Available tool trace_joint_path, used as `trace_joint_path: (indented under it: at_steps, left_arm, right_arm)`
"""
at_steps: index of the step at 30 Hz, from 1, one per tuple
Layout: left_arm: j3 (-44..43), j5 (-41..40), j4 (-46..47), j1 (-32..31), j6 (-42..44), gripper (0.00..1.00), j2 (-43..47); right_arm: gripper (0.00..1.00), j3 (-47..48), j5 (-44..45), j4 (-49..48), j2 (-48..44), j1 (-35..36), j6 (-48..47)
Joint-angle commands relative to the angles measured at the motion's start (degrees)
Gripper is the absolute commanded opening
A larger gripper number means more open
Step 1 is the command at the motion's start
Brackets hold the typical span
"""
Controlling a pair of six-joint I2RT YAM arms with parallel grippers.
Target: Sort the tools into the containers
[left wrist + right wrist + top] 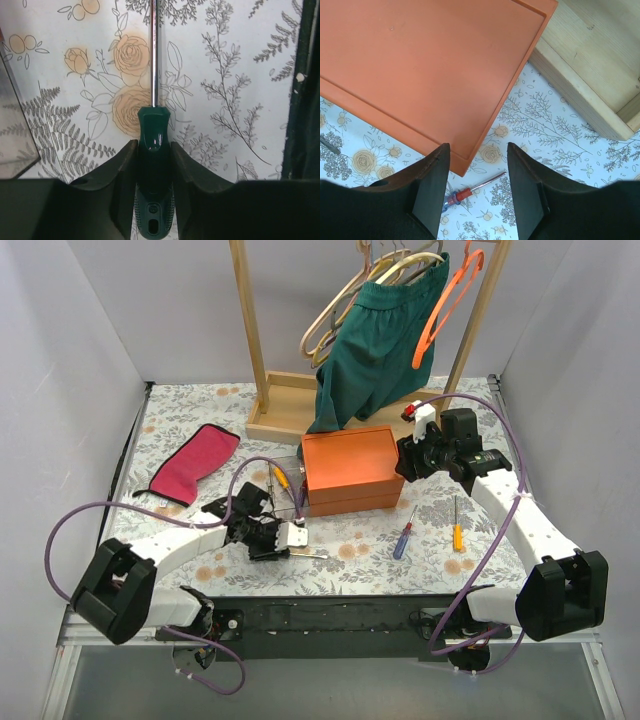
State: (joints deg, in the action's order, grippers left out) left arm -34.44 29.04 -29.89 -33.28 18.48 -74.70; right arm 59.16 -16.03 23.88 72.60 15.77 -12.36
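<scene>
My left gripper [287, 540] is shut on a green-handled screwdriver [154, 122], low over the cloth in front of the clear box [283, 476]. Its shaft [314, 553] points right. A yellow-handled screwdriver [281, 478] lies in the clear box. The orange box [346, 470] stands mid-table, lid closed. My right gripper [406, 458] is open and empty, hovering at the orange box's right end [430, 65]. A purple-and-red screwdriver [404, 533] and an orange-handled one [457, 526] lie on the cloth to the right; the first shows in the right wrist view [465, 192].
A wooden rack with base tray [285, 412] stands behind the boxes, with hangers [450, 295] and green shorts [375, 340]. The tray's corner [600, 65] is near my right gripper. A pink cloth [190, 462] lies at the left. White walls close in both sides.
</scene>
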Motion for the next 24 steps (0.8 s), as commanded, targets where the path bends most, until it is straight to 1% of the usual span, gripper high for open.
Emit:
trace_joint_path:
  at_steps: [1,2,3,4,6,7,8,9,10,11,14,15,17,18,19,22,23,24]
  left_arm:
    - [-1.77,0.66,-10.58,-0.03,3.64,0.03,8.15]
    - [-5.08,1.19,-13.5,-0.12,4.54,0.02,11.12]
    - [-7.03,1.89,-16.05,-0.12,4.55,0.01,12.28]
    - [-9.31,1.73,-20.6,-0.12,2.55,0.0,13.08]
    - [-14.14,-1.59,-25.28,0.14,1.21,0.0,14.83]
    - [-14.95,-3.09,-28.7,0.66,0.86,0.0,15.54]
    - [-15.13,-5.28,-29.17,1.1,-1.41,0.0,16.5]
    - [-13.92,-7.83,-28.56,1.54,-3.43,0.0,18.77]
    - [-13.12,-12.64,-26.38,2.59,-5.97,0.0,19.93]
    - [-12.16,-13.73,-25.84,3.47,-8.09,0.0,20.9]
    - [-10.3,-13.4,-22.77,7.87,-12.83,0.0,23.8]
    - [-10.21,-13.13,-21.37,8.83,-18.95,0.0,24.24]
    - [-9.95,-12.08,-16.45,11.91,-26.35,0.0,24.07]
    - [-9.78,-11.99,-14.43,12.88,-33.26,0.0,23.72]
    - [-9.77,-12.33,-10.49,14.02,-37.34,0.0,22.07]
    - [-11.17,-11.72,-4.94,14.38,-45.17,0.0,17.93]
    - [-13.01,-13.2,-3.7,14.38,-47.11,0.0,14.0]
    - [-14.16,-15.48,-3.25,14.38,-48.0,0.0,11.96]
  right_arm:
    - [0.57,2.72,-0.41,0.02,0.09,-0.21,-0.21]
    - [0.57,2.81,-0.32,0.2,0.17,-0.3,-0.3]
    - [0.57,2.98,-0.05,0.38,0.44,-0.3,-0.38]
    - [0.57,3.16,0.04,0.73,0.61,-0.3,-0.38]
    - [0.57,3.42,0.04,1.08,0.96,-0.21,-0.47]
    - [0.57,3.51,0.04,1.17,1.05,-0.3,-0.47]
    - [0.57,3.51,0.04,0.91,0.97,-0.21,-0.47]
    - [0.57,3.42,0.3,0.65,0.97,-0.21,-0.38]
    - [0.57,3.16,0.39,0.38,0.88,-0.21,-0.12]
    - [0.57,3.07,0.56,-0.06,0.79,-0.21,0.05]
    - [0.57,2.81,0.48,0.02,0.62,-0.21,0.76]
    - [0.57,2.81,0.3,0.2,0.79,-0.21,0.93]
    - [0.57,3.16,0.12,0.64,0.96,-0.21,0.85]
    - [0.57,3.25,0.3,0.9,1.05,-0.21,0.93]
    - [0.57,3.42,0.3,1.08,1.05,-0.21,0.93]
    - [0.57,3.95,0.56,1.52,1.41,-0.21,0.67]
    - [0.57,4.12,0.56,1.61,1.41,-0.3,0.67]
    - [0.56,4.3,0.65,1.7,1.49,-0.21,0.5]
